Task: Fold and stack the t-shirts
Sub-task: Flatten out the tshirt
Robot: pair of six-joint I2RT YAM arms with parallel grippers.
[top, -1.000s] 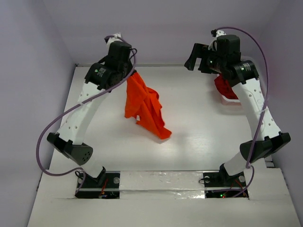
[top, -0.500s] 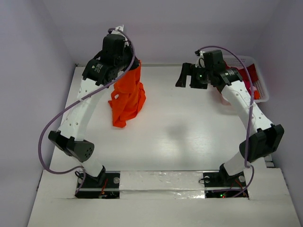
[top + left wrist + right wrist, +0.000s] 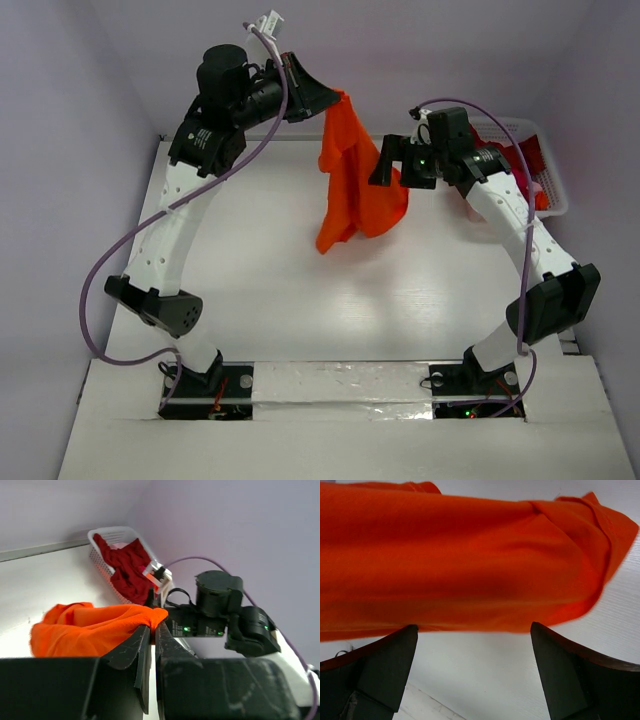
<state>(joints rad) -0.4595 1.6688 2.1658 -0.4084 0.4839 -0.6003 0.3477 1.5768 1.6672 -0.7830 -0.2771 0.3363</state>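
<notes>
- Looking from the near edge, I see both arm bases bolted down, with the white table (image 3: pixel 300 300) stretching away beyond them
- Over the far half of the table the orange t-shirt (image 3: pixel 350 185) hangs in a loose bunch
- My right gripper (image 3: pixel 386 165) sits just beside that cloth with its fingers (image 3: pixel 385 660) spread wide and nothing between them; orange fabric fills most of its wrist view
- My left gripper (image 3: pixel 318 97) is raised high at the far side, pinched tight on the orange t-shirt's top edge
- In the far right corner the white lattice basket (image 3: pixel 552 200) holds the dark red t-shirts (image 3: pixel 522 158), heaped inside
</notes>
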